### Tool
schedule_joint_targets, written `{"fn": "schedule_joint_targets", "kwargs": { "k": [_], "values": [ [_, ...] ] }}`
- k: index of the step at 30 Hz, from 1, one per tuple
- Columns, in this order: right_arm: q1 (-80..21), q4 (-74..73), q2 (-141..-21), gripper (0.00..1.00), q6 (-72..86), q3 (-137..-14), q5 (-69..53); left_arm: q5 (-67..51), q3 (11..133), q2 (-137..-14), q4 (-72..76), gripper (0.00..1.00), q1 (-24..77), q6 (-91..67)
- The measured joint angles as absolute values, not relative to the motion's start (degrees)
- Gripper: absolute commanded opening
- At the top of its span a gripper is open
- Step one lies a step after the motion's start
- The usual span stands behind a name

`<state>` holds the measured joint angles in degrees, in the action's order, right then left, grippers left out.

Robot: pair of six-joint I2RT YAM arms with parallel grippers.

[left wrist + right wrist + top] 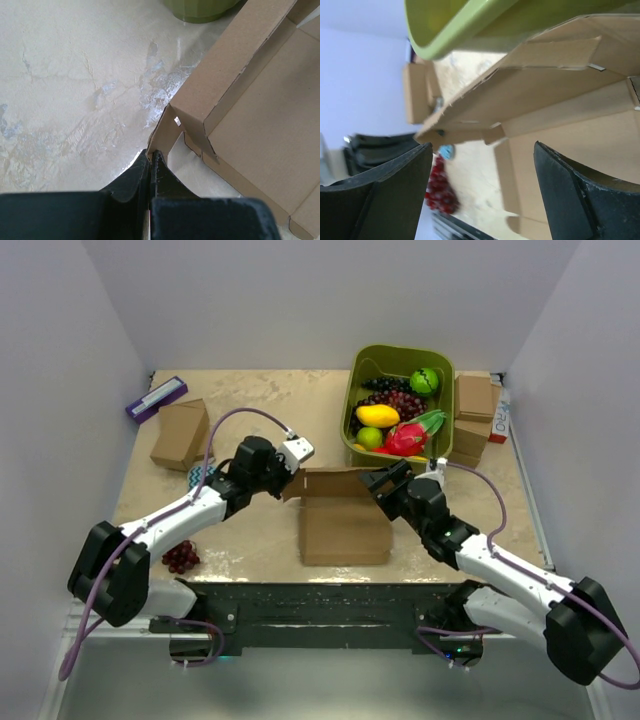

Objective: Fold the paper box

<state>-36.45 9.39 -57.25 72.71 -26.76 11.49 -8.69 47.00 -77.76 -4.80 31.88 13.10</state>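
The paper box (345, 525) lies open in the middle of the table, its back wall raised and its brown base flat. My left gripper (289, 484) is at the box's rear left corner, shut on the tip of a side flap (166, 131); in the left wrist view the black jaws (152, 156) pinch that flap's edge. My right gripper (380, 481) hovers open at the rear right corner. In the right wrist view its fingers (395, 185) stand wide apart, with the box's wall and base (560, 135) beyond them and nothing between them.
A green bin (358, 390) of fruit stands just behind the box. Small brown boxes sit at the left (180, 435) and the right (475, 415). A purple packet (155, 398) lies at the back left, and red grapes (180, 557) lie near the left arm.
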Motion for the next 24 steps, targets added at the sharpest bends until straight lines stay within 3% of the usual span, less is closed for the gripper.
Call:
{"fn": "schedule_joint_targets", "kwargs": {
  "k": [16,21,24],
  "values": [
    [-33.54,20.56,-62.46,0.75,86.85,-22.61,17.15,-8.38,46.96,-77.21,-4.82,0.00,31.94,13.13],
    [-33.30,21.74,-63.75,0.50,87.55,-22.61,17.67,-8.27,46.96,-77.19,-4.84,0.00,32.03,13.13],
    [-33.32,22.37,-64.03,0.42,88.07,-22.59,18.06,-8.32,46.94,-77.19,-4.89,0.00,32.05,13.10]
  ]
}}
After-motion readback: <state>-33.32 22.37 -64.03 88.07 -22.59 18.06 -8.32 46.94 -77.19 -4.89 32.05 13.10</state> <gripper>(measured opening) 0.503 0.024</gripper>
